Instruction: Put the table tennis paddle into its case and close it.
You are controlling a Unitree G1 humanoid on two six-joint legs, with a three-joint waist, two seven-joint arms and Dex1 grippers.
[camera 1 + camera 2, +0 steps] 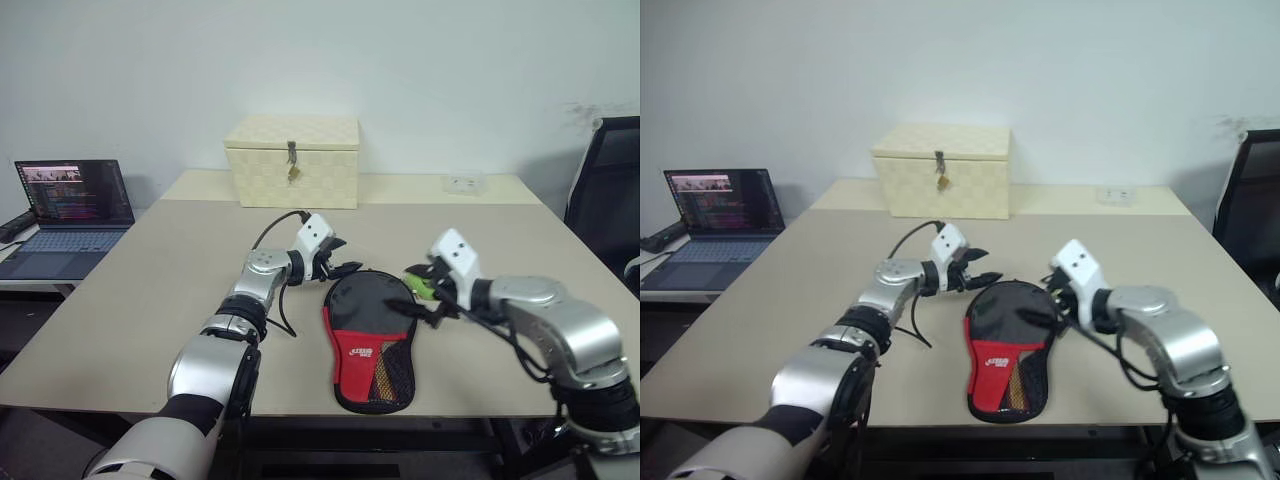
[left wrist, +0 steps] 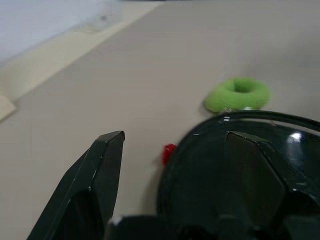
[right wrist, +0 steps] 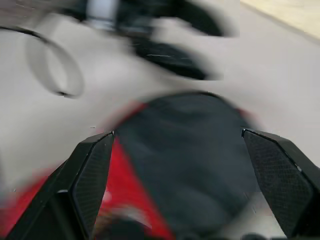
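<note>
The case (image 1: 371, 338) lies flat at the table's (image 1: 150, 290) near edge, apparently zipped round the paddle. The left gripper (image 1: 338, 262) and right gripper (image 1: 424, 296) flank its far end, spread wide, empty; little seems left

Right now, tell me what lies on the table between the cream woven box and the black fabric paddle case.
Bare table: between the cream woven box and the black fabric paddle case, the head views show only the left tool hovering near the case's top edge.
</note>
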